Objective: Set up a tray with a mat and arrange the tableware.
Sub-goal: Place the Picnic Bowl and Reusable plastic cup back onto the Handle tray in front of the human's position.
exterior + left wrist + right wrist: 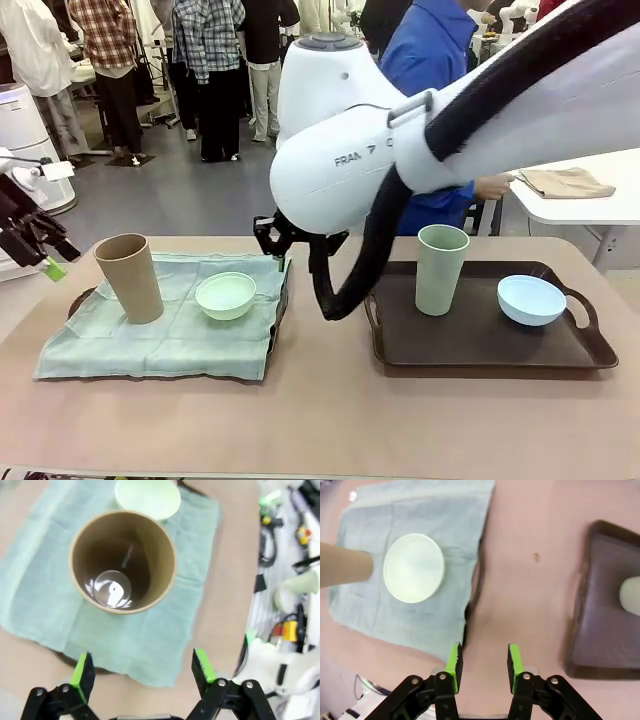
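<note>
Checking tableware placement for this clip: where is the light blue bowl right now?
In the front view the light blue bowl sits on the dark tray on the robot's right, beside the sage green cup.

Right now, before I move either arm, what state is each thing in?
Mat, spread flat.
Tan cup, upright, empty, on the mat.
Mint bowl, upright, on the mat.
Brown tray, bare, no mat.
Sage cup, upright on the brown tray.
Light blue bowl, upright on that tray.
Left claw, open, empty, above the tan cup.
Right claw, part open, empty.
</note>
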`<state>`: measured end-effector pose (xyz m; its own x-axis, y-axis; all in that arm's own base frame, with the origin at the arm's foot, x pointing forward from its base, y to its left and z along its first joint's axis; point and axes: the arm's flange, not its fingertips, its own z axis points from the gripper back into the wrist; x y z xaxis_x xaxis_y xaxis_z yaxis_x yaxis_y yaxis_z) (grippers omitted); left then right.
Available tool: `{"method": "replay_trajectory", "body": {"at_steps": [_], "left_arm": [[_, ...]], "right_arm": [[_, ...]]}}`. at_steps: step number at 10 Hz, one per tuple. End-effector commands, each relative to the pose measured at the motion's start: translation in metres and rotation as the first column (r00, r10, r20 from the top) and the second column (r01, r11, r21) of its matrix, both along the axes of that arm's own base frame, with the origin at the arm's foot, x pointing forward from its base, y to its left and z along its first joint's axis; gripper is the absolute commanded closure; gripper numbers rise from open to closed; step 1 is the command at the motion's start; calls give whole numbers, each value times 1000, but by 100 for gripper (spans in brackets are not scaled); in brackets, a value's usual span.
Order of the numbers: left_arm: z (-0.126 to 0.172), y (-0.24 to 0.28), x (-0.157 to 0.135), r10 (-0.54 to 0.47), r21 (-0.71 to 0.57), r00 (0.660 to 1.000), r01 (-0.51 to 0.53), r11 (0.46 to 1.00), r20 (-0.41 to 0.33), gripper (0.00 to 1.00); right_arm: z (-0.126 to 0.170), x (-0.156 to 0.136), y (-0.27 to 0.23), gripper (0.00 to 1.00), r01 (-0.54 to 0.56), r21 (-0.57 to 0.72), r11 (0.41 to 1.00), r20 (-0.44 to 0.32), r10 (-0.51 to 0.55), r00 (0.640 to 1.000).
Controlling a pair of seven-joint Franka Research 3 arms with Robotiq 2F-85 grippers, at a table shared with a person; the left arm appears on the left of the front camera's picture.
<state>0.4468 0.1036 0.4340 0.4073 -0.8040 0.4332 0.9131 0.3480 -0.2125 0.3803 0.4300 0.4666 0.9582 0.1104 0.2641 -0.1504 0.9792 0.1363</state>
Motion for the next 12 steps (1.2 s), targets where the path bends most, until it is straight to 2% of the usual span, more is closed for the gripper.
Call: {"method": "replay_trajectory", "body": {"at_steps": [1, 2, 4, 5, 9, 10, 11, 12], "left_arm": [[22, -28, -17, 128, 79, 988, -121, 990, -91, 0], [35, -38, -24, 243, 131, 964, -228, 965, -107, 0], [60, -57, -25, 385, 242, 919, -357, 902, -80, 0], [74, -68, -23, 413, 267, 907, -381, 885, -76, 0], [118, -87, -40, 436, 415, 898, -417, 808, 54, 0], [125, -87, -40, 425, 405, 903, -412, 816, 61, 0], [112, -86, -34, 423, 367, 905, -407, 837, 41, 0], [112, -86, -34, 423, 367, 905, -407, 837, 41, 0]], "right_arm": [[10, -19, -17, 51, 52, -29, 998, 33, -51, 998], [20, -27, -28, 51, 71, -59, 996, 52, -68, 996], [36, -35, -39, 51, 103, -94, 990, 64, -97, 993], [40, -35, -39, 51, 117, -105, 988, 68, -111, 992], [67, -48, -40, 51, 152, -122, 981, 86, -142, 986], [73, -48, -42, 51, 159, -118, 980, 91, -149, 985], [72, -43, -43, 51, 150, -108, 983, 98, -140, 985], [66, -37, -43, 31, 136, -99, 986, 74, -129, 989]]}}
